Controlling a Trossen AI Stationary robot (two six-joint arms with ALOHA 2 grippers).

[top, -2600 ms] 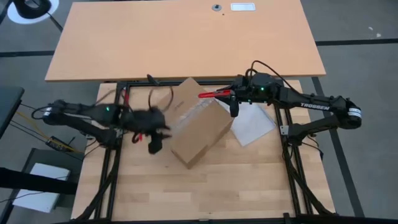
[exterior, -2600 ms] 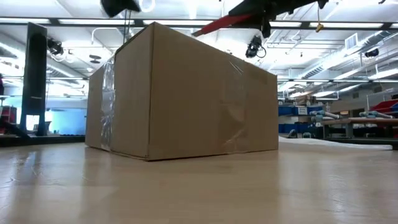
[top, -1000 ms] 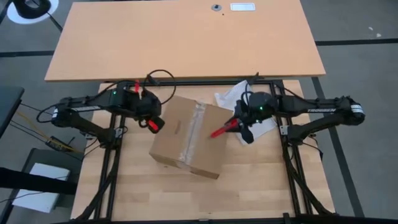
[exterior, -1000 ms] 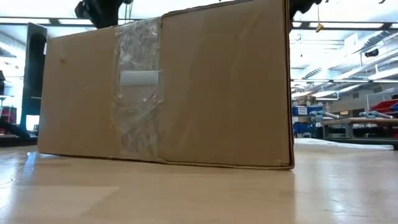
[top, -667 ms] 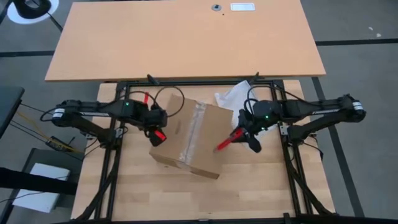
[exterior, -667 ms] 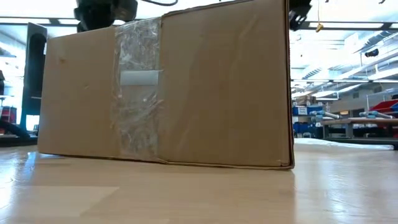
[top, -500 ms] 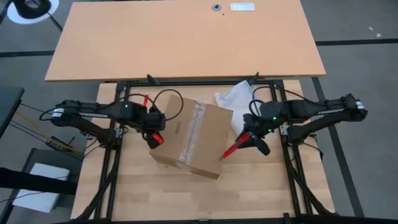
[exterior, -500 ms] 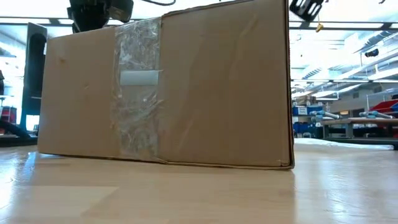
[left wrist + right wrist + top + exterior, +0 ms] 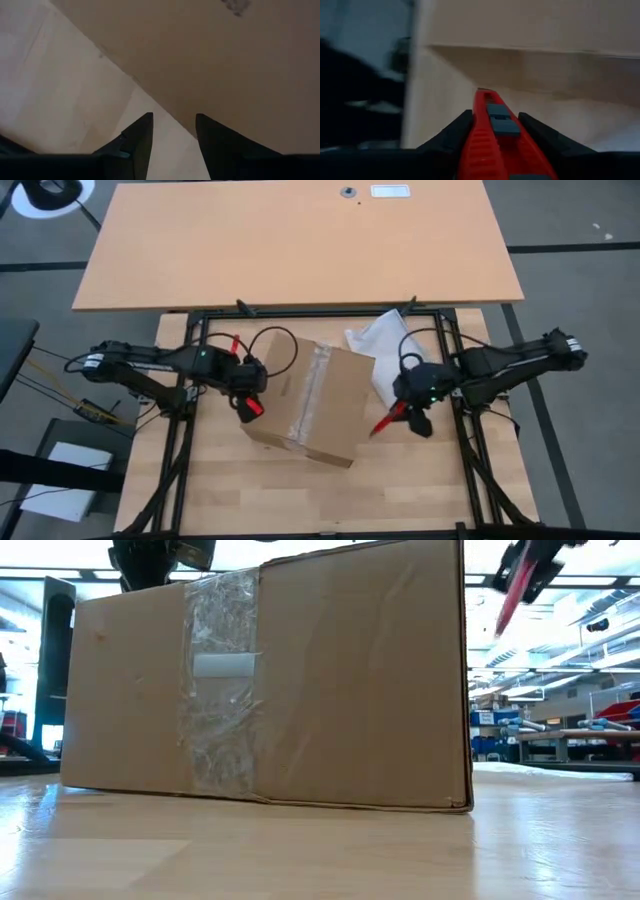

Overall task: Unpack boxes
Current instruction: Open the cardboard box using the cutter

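Here a brown box (image 9: 310,402) is seen resting closed on the light wooden surface (image 9: 400,490), roughly at its middle, set at a slant, with a strip of clear tape (image 9: 220,680) run over its top and down the side that faces the low camera. The left claw (image 9: 248,402) is held against the box's left edge; in its wrist view the two fingers (image 9: 142,137) are spread with nothing between them, cardboard just ahead of their tips. The right claw (image 9: 405,412) is held just beside the box's right side, apart from it, and is pinched on a red cutter (image 9: 492,137), whose tip is pointed down toward the surface near the box's lower right corner. In the low view the cutter (image 9: 512,585) shows high at the box's right. A white bag (image 9: 380,340) or sheet lies behind the box's right corner, near the rear edge of the surface.
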